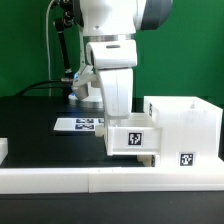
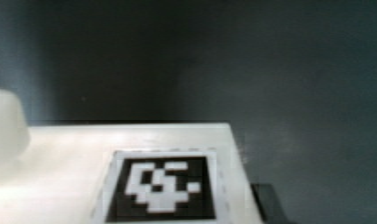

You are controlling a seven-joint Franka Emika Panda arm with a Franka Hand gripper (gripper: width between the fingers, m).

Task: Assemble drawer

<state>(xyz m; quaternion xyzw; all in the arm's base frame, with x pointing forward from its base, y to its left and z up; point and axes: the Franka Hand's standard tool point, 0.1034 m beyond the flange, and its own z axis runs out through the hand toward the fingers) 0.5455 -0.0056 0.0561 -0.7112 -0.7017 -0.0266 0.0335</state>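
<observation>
My gripper point(image 1: 122, 118) reaches down onto a small white drawer box point(image 1: 128, 138) with a black-and-white tag on its front. Its jaws look closed on the box's top edge. The box sits against the larger open white drawer case point(image 1: 186, 122), on the side toward the exterior view's left. In the wrist view the box's tagged white panel point(image 2: 164, 185) fills the near field. No finger can be made out there.
The marker board point(image 1: 78, 125) lies flat on the black table behind the box. A long white rail point(image 1: 60, 178) runs along the front edge. A rounded white shape point(image 2: 4, 125) shows at the wrist view's border. Green backdrop behind.
</observation>
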